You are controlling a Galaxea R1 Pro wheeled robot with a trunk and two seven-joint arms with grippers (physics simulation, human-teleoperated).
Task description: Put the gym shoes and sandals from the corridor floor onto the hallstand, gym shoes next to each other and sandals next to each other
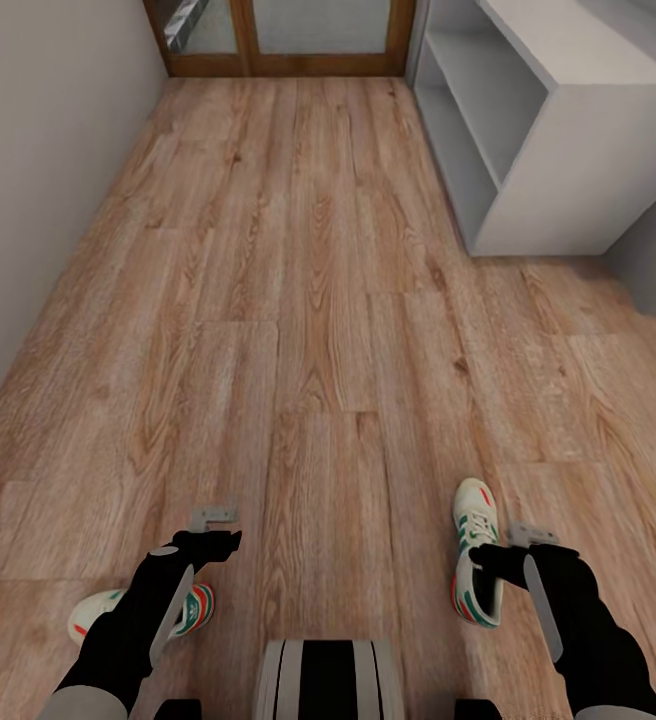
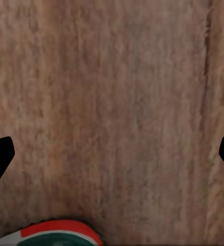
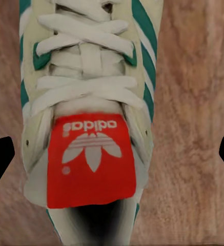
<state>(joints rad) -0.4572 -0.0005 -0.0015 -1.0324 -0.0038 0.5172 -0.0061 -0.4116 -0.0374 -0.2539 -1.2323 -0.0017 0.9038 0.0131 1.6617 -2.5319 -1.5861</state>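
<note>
Where our black left arm (image 1: 133,625) partly hides one cream-white lace-up sneaker (image 1: 193,606) on the wood-grain plank floor (image 1: 318,300), our right fingers (image 3: 1,156), spread wide, hover over its mate (image 3: 86,118); left fingers (image 2: 0,156) likewise wide.

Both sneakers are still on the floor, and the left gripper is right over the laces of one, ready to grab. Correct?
Not quite: it is the right gripper that hangs over a gym shoe's laces, as the right wrist view shows. The left gripper faces bare corridor floor, the other shoe's heel just at the edge. Both shoes are on the floor.
</note>
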